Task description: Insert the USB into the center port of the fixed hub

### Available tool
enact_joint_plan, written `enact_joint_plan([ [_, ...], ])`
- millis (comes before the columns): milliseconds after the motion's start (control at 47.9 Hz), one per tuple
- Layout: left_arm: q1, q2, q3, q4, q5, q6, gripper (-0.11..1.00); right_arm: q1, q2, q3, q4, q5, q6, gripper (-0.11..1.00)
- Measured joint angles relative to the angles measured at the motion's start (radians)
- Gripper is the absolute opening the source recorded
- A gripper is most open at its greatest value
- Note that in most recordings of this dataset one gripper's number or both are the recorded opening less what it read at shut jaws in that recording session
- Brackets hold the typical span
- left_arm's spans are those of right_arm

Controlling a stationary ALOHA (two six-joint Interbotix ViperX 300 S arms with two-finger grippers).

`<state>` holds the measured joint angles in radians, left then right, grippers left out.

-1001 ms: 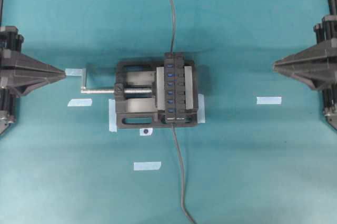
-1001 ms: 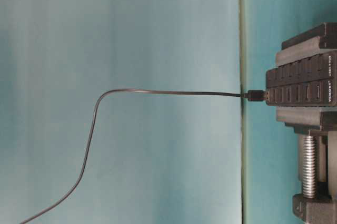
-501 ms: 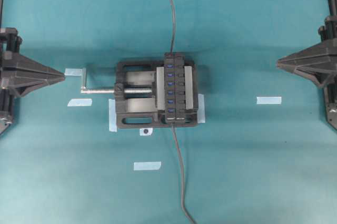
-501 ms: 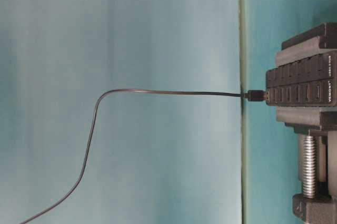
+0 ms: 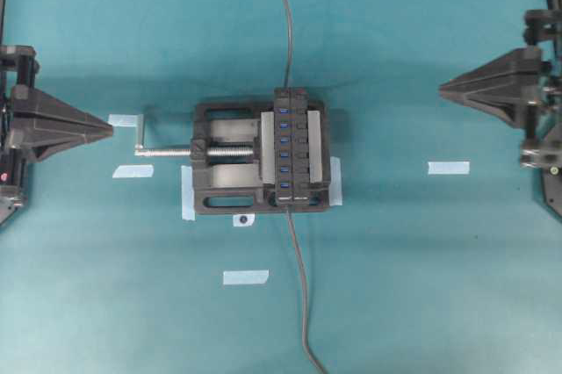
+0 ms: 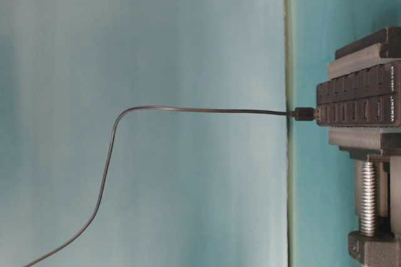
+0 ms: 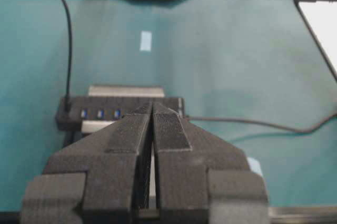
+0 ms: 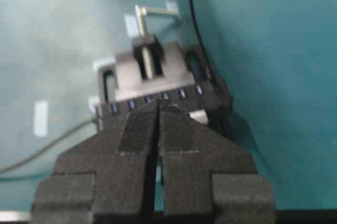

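The fixed hub (image 5: 296,147) is a black strip clamped in a vise at the middle of the table, its blue slots in a row. The center port (image 5: 284,148) has nothing in it. The USB (image 6: 305,114), a small black plug, lies against the hub's far end, also seen as the USB (image 7: 67,104); whether it sits in a socket there I cannot tell. Its dark cable (image 5: 283,5) runs off the far edge. My left gripper (image 5: 110,131) (image 7: 152,104) is shut and holds nothing, far left of the vise. My right gripper (image 5: 442,87) (image 8: 159,103) is shut and holds nothing, far right.
The black vise (image 5: 219,159) has a silver screw and crank handle (image 5: 162,151) sticking out toward my left gripper. The hub's grey cord (image 5: 301,295) trails to the near edge. Blue tape strips (image 5: 448,167) (image 5: 245,276) lie flat on the teal table.
My right gripper has moved toward the far side and a little inward toward the vise, staying shut. The left gripper has barely shifted. The hub, USB and cables have not moved.
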<state>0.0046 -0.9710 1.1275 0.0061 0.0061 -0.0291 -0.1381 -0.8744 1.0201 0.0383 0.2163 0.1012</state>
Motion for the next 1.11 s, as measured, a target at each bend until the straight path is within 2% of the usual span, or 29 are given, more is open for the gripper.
enact_joint_plan([
  [459, 0.0, 0.008, -0.003, 0.0, 0.029, -0.003, 0.0, -0.008, 0.262, -0.161, -0.049, 0.135, -0.002, 0.01],
  [626, -0.002, 0.012, -0.005, 0.0, 0.043, -0.002, 0.0, -0.02, 0.324, -0.186, -0.054, 0.14, -0.002, 0.01],
  [1106, -0.009, 0.023, -0.009, 0.0, 0.049, -0.003, 0.0, -0.049, 0.511, -0.258, -0.126, 0.133, -0.02, 0.01],
])
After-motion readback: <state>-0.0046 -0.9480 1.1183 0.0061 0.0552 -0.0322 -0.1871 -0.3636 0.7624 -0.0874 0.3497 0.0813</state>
